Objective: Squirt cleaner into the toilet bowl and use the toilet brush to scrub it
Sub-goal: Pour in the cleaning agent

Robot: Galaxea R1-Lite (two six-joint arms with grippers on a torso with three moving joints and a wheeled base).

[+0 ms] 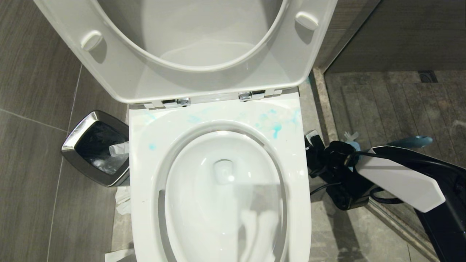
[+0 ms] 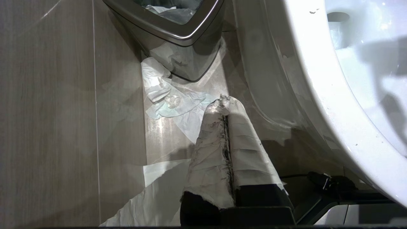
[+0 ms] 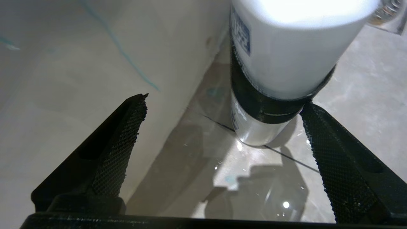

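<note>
The toilet bowl (image 1: 145,174) stands with its seat and lid raised. Turquoise cleaner (image 1: 275,129) is splashed over the back of its rim, and a thin streak (image 3: 127,58) runs down its outer side (image 3: 63,79). My right gripper (image 1: 316,145) hangs low beside the bowl's right side. In the right wrist view this gripper (image 3: 224,101) is open, and a white cylindrical container with a black band (image 3: 279,63) stands on the floor just past its fingertips. The toilet brush's slate-blue handle (image 1: 413,141) pokes out behind my right arm; its head is hidden. My left gripper (image 2: 224,100), wrapped in white, is shut by the bowl's left side (image 2: 318,95).
A steel-rimmed black bin (image 1: 95,147) stands left of the toilet, and crumpled tissue (image 2: 168,95) lies on the floor in front of it. A raised stone kerb (image 1: 322,105) separates the toilet from the shower floor on the right. A black cable (image 1: 322,187) trails by my right arm.
</note>
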